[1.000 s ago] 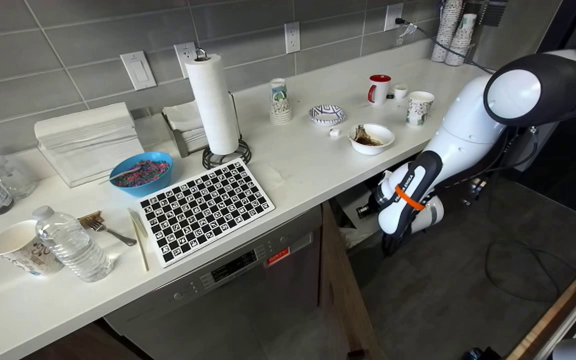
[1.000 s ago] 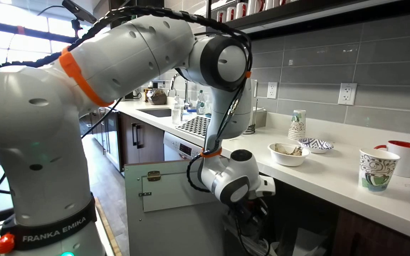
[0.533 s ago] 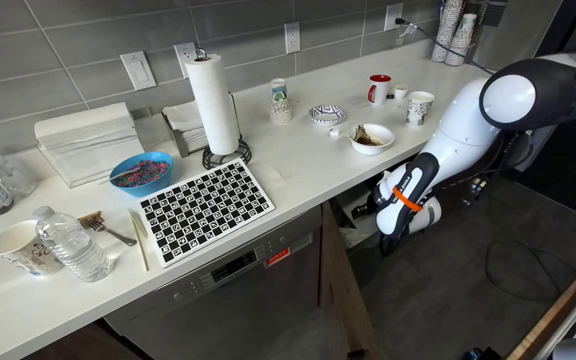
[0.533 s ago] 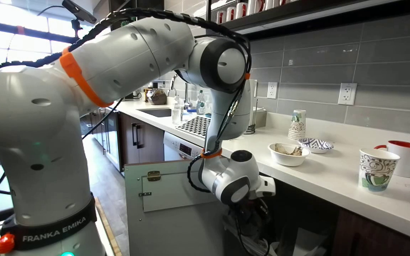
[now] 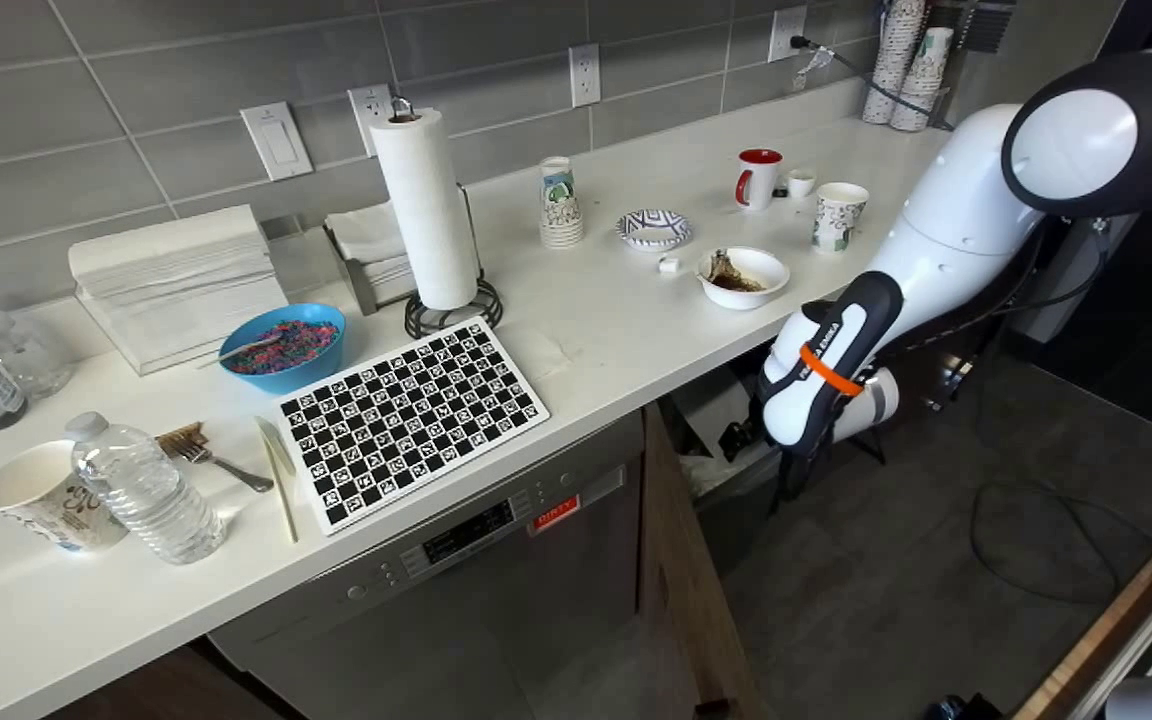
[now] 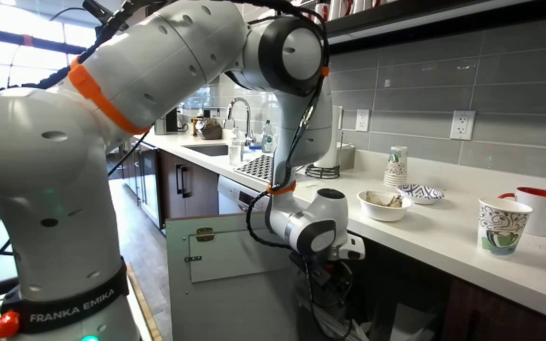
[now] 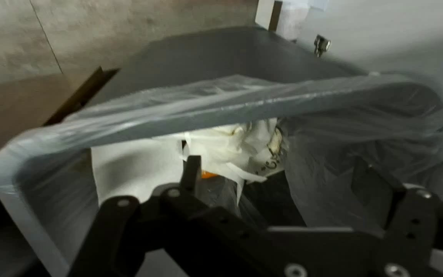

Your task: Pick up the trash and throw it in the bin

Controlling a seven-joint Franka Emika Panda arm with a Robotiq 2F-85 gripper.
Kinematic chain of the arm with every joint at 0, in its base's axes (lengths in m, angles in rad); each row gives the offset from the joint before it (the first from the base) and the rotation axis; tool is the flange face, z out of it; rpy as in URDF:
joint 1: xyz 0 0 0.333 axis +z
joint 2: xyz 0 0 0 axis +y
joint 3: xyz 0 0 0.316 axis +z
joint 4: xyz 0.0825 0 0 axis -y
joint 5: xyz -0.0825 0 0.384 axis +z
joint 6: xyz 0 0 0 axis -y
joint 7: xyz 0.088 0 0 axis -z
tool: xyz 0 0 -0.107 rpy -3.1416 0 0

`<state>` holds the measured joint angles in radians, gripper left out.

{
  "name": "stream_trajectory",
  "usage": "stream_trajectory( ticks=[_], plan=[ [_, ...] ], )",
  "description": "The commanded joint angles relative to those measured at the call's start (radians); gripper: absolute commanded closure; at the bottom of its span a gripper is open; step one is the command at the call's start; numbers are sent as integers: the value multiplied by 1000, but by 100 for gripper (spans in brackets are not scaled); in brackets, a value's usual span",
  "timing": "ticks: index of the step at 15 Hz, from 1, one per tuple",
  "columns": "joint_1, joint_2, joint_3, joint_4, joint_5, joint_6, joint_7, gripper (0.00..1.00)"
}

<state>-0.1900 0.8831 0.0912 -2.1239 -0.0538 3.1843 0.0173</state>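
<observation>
My gripper (image 7: 278, 173) has its fingers (image 7: 192, 173) wide apart with nothing between them, over the mouth of the bin (image 7: 221, 111); whether the tips dip below its rim I can't tell. Compared with half a second ago, both exterior views show my elbow carried higher, but the gripper at about the same height. I take the open, empty fingers to mean the drop is over, so the throw is probably done.

Inside the bin, within a cloudy plastic bag (image 7: 321, 146), lies trash (image 7: 221, 144), mostly crumpled paper, with a white sheet (image 7: 137, 165) and an orange scrap (image 7: 208, 175). My piece is likely among these, though I can't single it out. That bag could snag a finger on the way up.

Beside the bin stands the swung-out cupboard door (image 6: 225, 274); above the bin runs the counter (image 6: 439, 232), whose edge I should steer clear of. On it, near the bin, the bowl (image 6: 383, 208) of leftovers sits just as it did half a second ago. If those count as trash too, I have another trip to make.
</observation>
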Motion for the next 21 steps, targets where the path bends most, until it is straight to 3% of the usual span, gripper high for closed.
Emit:
stream_trajectory(
  ticks=[1,7,12,16,21],
  plan=[
    [70,-178,-76,-137,25,-195,1,0],
    [139,-452,-116,-298,2,-406,-6,0],
    [159,-688,-98,-432,3,-387,-24,0],
    [172,-868,-89,-501,3,-445,-31,0],
    [166,-1060,-88,-540,-91,-539,88,0]
  ],
)
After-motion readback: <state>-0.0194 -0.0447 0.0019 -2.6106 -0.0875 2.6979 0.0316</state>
